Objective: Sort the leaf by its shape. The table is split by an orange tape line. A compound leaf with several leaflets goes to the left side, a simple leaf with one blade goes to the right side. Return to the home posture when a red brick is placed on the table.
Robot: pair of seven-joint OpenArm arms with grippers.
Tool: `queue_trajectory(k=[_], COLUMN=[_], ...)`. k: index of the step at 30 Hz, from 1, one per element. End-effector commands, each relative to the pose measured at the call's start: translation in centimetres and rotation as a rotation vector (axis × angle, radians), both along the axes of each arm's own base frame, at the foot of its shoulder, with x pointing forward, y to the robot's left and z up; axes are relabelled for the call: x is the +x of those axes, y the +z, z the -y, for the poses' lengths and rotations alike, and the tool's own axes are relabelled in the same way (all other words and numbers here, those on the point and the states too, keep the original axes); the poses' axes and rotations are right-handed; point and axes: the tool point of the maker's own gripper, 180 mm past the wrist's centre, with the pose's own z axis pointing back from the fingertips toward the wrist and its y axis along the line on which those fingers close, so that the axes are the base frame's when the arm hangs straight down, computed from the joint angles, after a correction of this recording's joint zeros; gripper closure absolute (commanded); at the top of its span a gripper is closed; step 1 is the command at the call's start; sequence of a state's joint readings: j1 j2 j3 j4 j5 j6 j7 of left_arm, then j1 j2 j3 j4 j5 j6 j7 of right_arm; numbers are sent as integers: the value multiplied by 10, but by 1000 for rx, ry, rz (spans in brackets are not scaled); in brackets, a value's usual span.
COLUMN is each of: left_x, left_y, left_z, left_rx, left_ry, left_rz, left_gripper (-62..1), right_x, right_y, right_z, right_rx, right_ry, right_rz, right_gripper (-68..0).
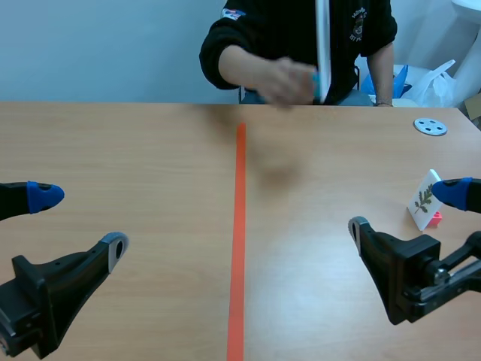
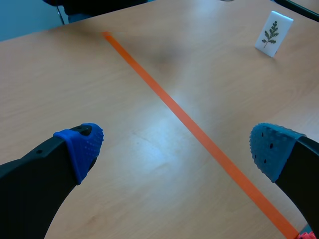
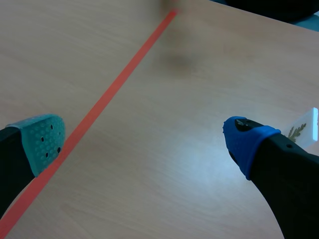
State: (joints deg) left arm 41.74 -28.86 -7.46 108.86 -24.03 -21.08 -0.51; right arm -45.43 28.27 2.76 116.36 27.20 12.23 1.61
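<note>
The left hand (image 1: 79, 220) hovered low over the pale wooden worktop (image 1: 135, 150), left of the orange tape line (image 1: 239, 241). Its blue-padded fingers were spread wide with nothing between them. The right hand (image 1: 409, 209) hung on the other side of the line, likewise wide and holding nothing. The small white card printed with a green many-leafleted leaf (image 1: 425, 197) stood upright on a pink base (image 1: 434, 219) on the right half, just beside the right hand's far finger; whether they touched could not be told. A flat grey round disc with holes (image 1: 430, 126) lay near the far right edge. Across the worktop sat a person in a black top (image 1: 301, 30), one arm blurred.
</note>
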Motion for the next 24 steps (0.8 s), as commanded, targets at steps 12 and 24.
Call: queue_trajectory(k=[12,24], left_x=[0,0], left_y=[7,7], left_z=[5,5], left_rx=[-28,-28], left_ry=[-3,-3], left_rz=[19,19], left_gripper=[-623,-623], right_x=[5,2], right_y=[7,6], right_z=[3,-3], right_rx=[-2,5], right_ry=[-2,34], right_rz=[33,27], right_gripper=[-679,-679])
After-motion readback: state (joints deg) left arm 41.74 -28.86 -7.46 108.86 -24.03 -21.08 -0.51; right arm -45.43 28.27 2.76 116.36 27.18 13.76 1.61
